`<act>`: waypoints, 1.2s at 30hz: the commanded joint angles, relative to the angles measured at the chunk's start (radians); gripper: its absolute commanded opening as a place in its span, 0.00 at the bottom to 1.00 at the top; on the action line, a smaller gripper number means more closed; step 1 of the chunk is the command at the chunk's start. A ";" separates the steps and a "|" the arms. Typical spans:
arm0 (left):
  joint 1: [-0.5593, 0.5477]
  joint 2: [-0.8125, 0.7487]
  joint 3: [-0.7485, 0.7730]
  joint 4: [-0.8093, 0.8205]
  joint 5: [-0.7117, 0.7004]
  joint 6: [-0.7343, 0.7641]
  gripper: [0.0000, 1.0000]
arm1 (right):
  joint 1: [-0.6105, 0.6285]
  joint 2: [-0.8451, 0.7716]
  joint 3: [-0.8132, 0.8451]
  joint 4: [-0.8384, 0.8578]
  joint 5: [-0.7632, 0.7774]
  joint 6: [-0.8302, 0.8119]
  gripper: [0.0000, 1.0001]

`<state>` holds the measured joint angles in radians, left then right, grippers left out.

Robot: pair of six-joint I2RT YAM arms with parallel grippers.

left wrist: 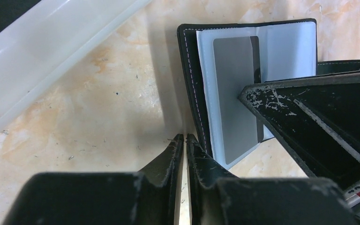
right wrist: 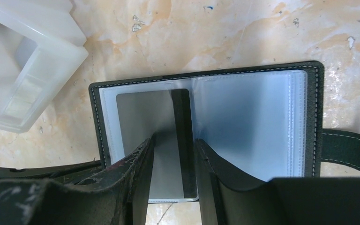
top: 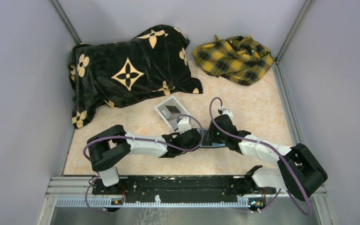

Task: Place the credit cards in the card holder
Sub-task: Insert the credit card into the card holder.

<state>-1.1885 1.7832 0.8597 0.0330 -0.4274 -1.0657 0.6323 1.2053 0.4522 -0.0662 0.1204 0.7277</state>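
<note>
From above, you see your left hand [top: 193, 138] and right hand [top: 209, 137] meeting mid-worktop [top: 243, 108], just in front of the white box [top: 163, 107] with dark cards [top: 172, 110] inside.

Left wrist: this hand is nearly closed and grips nothing, just beside the open card holder [left wrist: 190, 70].

Right wrist: this hand stands half open, holding nothing, over a grey card [right wrist: 140, 112] in the holder's left sleeve.

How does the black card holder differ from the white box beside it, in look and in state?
The card holder is black with pale inner sleeves; the box is translucent white. The card holder lies opened flat like a book; the box is an open-top tray with upright walls. The card holder shows a grey card on one page; the box holds something dark. Both rest on the table.
</note>
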 commanded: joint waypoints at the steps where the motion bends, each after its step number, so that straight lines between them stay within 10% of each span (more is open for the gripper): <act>1: -0.007 0.136 -0.094 -0.271 0.116 0.045 0.15 | 0.016 -0.018 0.012 0.041 -0.025 0.021 0.38; 22: -0.006 0.131 -0.097 -0.282 0.113 0.044 0.16 | 0.040 -0.044 0.040 0.020 -0.017 0.012 0.43; 36: -0.016 -0.056 -0.165 -0.368 0.083 -0.011 0.54 | 0.040 -0.129 0.107 -0.097 0.063 -0.066 0.54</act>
<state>-1.1961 1.6825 0.7891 0.0166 -0.3828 -1.0885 0.6594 1.1095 0.4995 -0.1486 0.1539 0.6979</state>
